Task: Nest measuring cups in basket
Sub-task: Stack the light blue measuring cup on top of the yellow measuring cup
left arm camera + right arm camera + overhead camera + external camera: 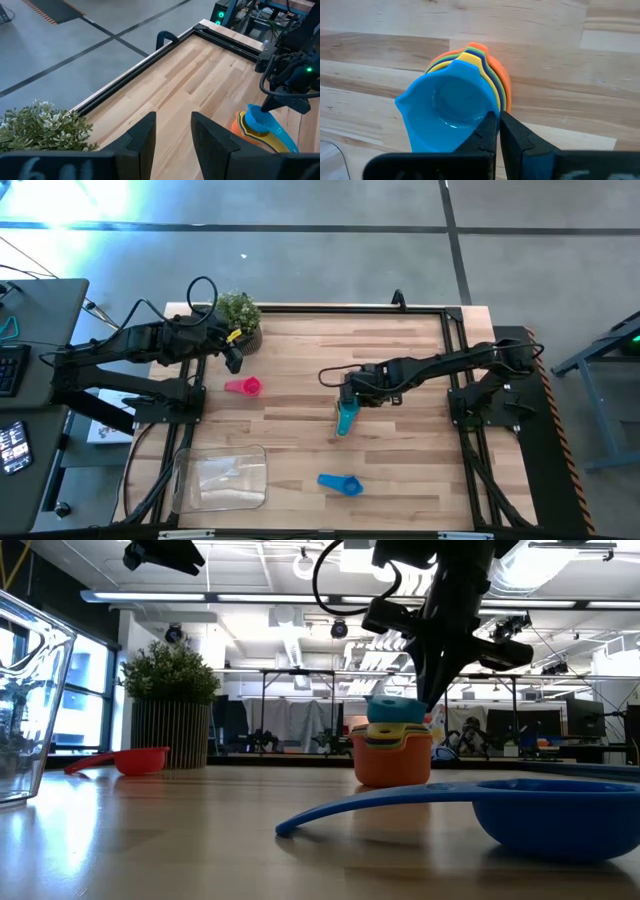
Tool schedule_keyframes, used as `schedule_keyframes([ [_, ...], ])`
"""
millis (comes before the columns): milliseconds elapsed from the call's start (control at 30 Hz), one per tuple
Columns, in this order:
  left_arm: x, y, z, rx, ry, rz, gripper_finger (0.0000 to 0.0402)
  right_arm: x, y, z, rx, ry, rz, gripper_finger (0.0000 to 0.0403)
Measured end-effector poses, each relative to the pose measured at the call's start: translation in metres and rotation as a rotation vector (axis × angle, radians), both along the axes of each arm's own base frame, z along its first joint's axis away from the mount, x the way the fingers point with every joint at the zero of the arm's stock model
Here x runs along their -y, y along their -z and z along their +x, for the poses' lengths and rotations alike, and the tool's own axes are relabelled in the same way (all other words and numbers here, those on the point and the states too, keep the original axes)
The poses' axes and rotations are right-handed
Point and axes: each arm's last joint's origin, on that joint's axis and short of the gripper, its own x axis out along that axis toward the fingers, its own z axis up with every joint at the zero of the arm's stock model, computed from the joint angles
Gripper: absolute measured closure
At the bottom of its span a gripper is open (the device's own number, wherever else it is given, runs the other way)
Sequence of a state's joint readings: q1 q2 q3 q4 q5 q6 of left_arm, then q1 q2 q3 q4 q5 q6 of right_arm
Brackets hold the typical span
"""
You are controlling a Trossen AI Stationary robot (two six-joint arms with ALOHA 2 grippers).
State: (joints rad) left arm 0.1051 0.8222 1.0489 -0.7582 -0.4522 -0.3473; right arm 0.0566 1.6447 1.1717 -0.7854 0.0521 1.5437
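Observation:
A nested stack of measuring cups (345, 420) stands upright on the wooden table near its middle, an orange cup (392, 765) at the bottom and a light-blue cup (445, 110) on top. My right gripper (498, 122) is shut and points steeply down at the stack's top. A red cup (243, 386) lies left of centre, and a blue cup (340, 483) lies near the front edge. The clear basket (185, 480) stands at the front left. My left gripper (172, 135) hangs open with nothing between its fingers, above the table near the plant. My right gripper comes from above, its shut fingertips (490, 125) at the light-blue cup's rim (482, 107), on the side where its handle (280, 135) starts. They pinch the rim between them. The stack rests on the table on the orange cup's base.
A small potted plant (238, 315) stands at the far left corner, just behind my left gripper. A black rail (150, 60) runs along the table's far edge. Bare wood lies between the stack and the basket.

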Motion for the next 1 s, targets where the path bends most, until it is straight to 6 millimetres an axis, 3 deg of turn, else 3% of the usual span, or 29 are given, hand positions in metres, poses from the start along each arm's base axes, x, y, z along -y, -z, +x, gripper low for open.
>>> schedule_keyframes([
  [267, 0.0, 0.0, 0.0, 0.0, 0.0, 0.0, 0.0287, 0.0, 0.0, 0.0, 0.0, 0.0, 0.0, 0.0399],
  [600, 0.0, 0.0, 0.0, 0.0, -0.006, 0.003, 0.0287, 0.0, 0.0, 0.001, 0.013, -0.004, -0.012, 0.0336],
  [800, 0.0, 0.0, 0.0, 0.0, -0.006, 0.003, 0.0287, 0.0, -0.001, 0.002, 0.02, -0.01, 0.008, 0.0325],
  [1000, 0.0, 0.0, 0.0, 0.0, -0.006, 0.003, 0.0287, -0.017, -0.002, 0.004, 0.052, -0.035, 0.099, 0.0325],
])
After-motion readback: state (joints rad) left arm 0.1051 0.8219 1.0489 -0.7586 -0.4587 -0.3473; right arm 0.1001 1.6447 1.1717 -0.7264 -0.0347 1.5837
